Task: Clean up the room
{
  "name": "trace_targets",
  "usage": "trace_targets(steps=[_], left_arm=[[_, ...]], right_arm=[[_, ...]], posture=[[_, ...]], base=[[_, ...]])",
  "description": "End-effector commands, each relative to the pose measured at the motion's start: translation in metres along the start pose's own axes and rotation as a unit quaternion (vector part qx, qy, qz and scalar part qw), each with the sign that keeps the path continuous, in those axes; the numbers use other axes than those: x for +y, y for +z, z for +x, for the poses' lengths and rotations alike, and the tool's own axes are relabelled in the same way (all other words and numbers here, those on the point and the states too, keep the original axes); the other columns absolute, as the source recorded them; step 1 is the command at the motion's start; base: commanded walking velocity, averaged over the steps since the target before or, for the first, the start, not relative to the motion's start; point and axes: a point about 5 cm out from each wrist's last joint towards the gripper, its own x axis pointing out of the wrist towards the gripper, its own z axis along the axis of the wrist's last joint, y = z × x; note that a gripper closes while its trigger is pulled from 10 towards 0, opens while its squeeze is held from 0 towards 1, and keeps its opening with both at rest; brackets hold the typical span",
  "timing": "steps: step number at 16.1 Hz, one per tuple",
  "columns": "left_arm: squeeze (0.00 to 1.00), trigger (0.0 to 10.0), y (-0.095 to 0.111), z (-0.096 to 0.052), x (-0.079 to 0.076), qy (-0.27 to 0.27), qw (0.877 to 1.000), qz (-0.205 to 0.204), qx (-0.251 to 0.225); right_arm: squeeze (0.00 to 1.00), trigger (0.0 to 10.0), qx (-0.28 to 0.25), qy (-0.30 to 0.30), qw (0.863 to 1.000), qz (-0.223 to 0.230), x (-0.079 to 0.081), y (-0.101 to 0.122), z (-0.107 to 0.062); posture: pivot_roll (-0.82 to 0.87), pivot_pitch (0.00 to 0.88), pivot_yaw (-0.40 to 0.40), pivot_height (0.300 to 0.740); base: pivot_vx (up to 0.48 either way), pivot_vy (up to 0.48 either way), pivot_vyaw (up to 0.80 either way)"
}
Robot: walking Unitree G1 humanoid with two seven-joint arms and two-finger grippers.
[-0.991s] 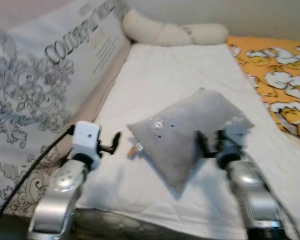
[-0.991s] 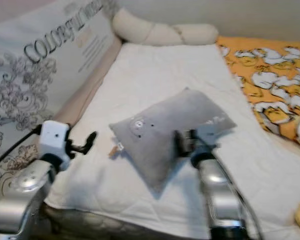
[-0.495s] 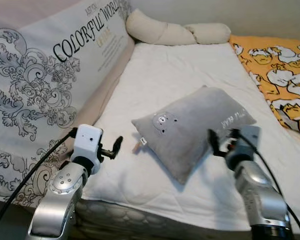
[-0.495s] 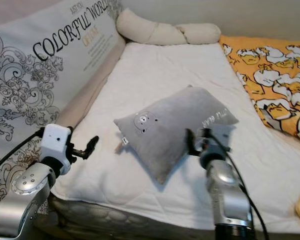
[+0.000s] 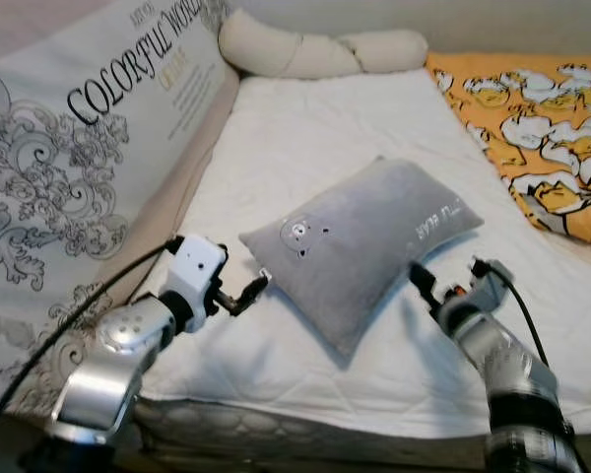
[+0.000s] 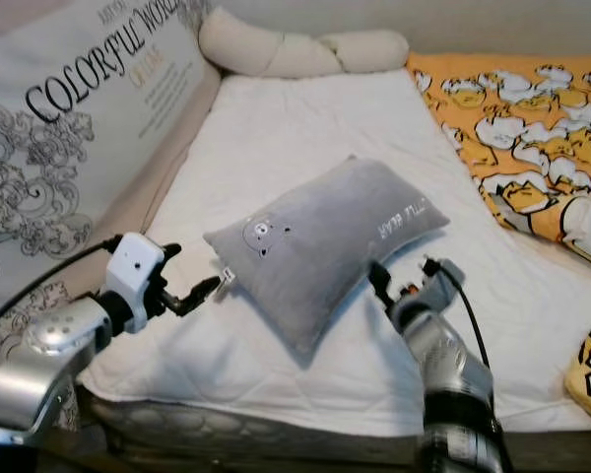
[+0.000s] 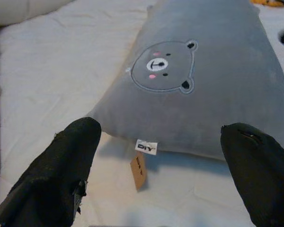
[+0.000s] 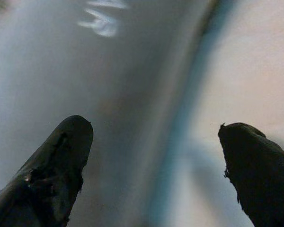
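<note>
Reaching from the near left, the left gripper (image 5: 251, 292) has fingers spread, tips just beside the near-left corner of the grey pillow (image 5: 364, 246) (tag (image 7: 139, 165) dangling there). The right gripper (image 5: 421, 283), fingers also parted, sits at the pillow's near-right edge; contact unclear, its wrist view blurred. Both arms are raised, forearms angled inward. The pillow lies diagonally mid white mattress (image 5: 335, 128).

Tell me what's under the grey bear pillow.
The grey bear pillow lies on the white quilted sheet of the bed. Whatever lies directly beneath it is covered. The left claw is at its corner tag.
</note>
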Motion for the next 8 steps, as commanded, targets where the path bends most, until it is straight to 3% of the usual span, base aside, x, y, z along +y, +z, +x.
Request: trace_targets(steps=[1,5,8], left_arm=[[0.0,10.0,0.001,-0.001,0.003,-0.012,1.0,0.001,-0.003],[0.0,10.0,-0.003,-0.006,-0.003,-0.051,0.999,0.003,0.011],[0.0,10.0,-0.005,-0.009,-0.004,-0.061,0.998,0.005,0.018]], right_arm=[[1.0,10.0,-0.005,0.049,0.996,0.068,0.003,0.0,0.006],[1.0,10.0,0.001,0.091,0.986,0.141,0.007,-0.007,0.017],[1.0,10.0,0.021,0.032,0.989,0.14,0.006,-0.022,0.024]], posture=[[0.04,0.0,0.08,0.74],[0.06,0.0,0.073,0.74],[0.08,0.0,0.067,0.74]], base=[[0.0,0.0,0.0],[0.0,0.0,0.0],[0.0,0.0,0.0]])
